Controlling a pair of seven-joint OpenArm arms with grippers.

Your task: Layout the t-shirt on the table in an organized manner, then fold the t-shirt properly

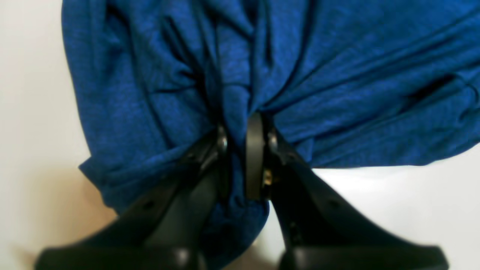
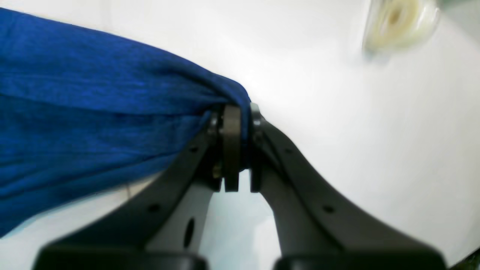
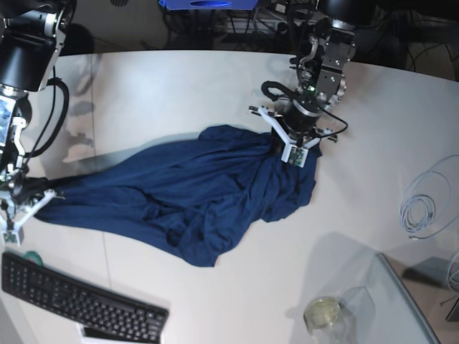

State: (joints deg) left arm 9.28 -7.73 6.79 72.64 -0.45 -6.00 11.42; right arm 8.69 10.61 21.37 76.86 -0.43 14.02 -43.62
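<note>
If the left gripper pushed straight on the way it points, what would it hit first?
The left gripper is already shut on a bunched fold of the t-shirt, so more shirt fabric comes first; the table probably lies right beneath, though depth is unclear.

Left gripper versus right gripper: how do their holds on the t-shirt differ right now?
The left gripper pinches a bunched fold with cloth spilling on both sides; the right gripper pinches a narrow stretched end of the t-shirt. In the base view, left sits at the far edge, right at the near-left tip. Both are shut on fabric.
</note>
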